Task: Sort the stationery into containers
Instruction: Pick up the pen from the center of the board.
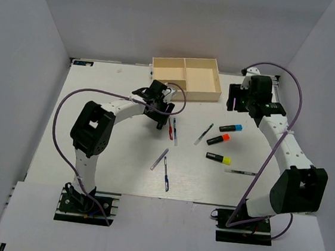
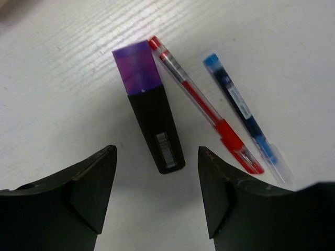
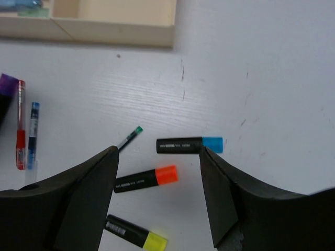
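Note:
A purple-ended black highlighter (image 2: 149, 107) lies on the table just ahead of my open left gripper (image 2: 157, 178), beside a red pen (image 2: 204, 104) and a blue pen (image 2: 243, 110). My left gripper (image 1: 161, 119) hovers over them below the cream tray (image 1: 186, 76). My right gripper (image 1: 237, 103) is open and empty to the right of the tray. Below my right gripper (image 3: 157, 157) lie a blue-ended highlighter (image 3: 189, 145), an orange-ended one (image 3: 146, 179), a yellow-ended one (image 3: 136, 232) and a green-tipped pen (image 3: 131, 137).
A clear pen (image 1: 159, 159) and a blue pen (image 1: 166, 174) lie at the table's middle front, and a thin dark pen (image 1: 240, 171) at the front right. Pale blue-green pieces (image 3: 21, 4) show in a tray compartment. White walls enclose the table.

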